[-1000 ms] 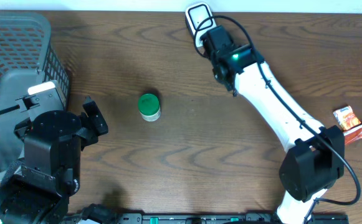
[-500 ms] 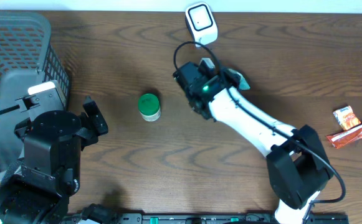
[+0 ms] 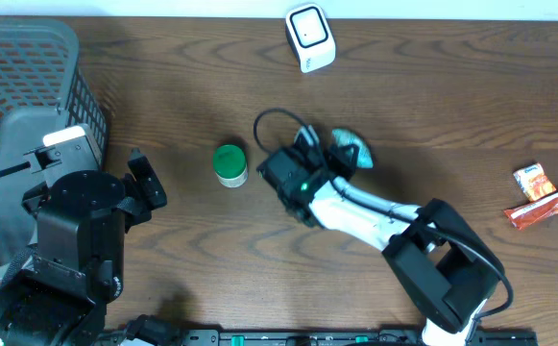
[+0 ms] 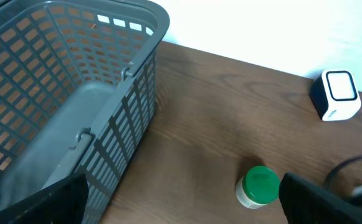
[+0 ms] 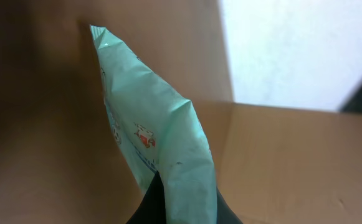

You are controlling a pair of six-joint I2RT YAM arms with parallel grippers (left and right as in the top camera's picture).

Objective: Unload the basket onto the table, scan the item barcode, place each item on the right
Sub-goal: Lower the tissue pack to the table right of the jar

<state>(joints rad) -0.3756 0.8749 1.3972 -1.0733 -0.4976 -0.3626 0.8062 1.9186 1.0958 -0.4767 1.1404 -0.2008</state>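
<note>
A mint-green packet is pinched at its lower end by my right gripper, which is shut on it; the packet stands up edge-on in the right wrist view. From overhead the packet pokes out beside the right wrist near the table's middle. The white barcode scanner stands at the far edge, well beyond the packet. My left gripper is open with nothing between its fingers. A green-lidded jar stands just inside its right finger.
A grey mesh basket fills the far left corner. The green-lidded jar stands left of the right wrist. Two orange snack packets lie at the right edge. A black cable loops above the right wrist.
The right arm has drawn back from the scanner toward the table's middle and front, carrying the packet. The left arm and the jar have not moved.
</note>
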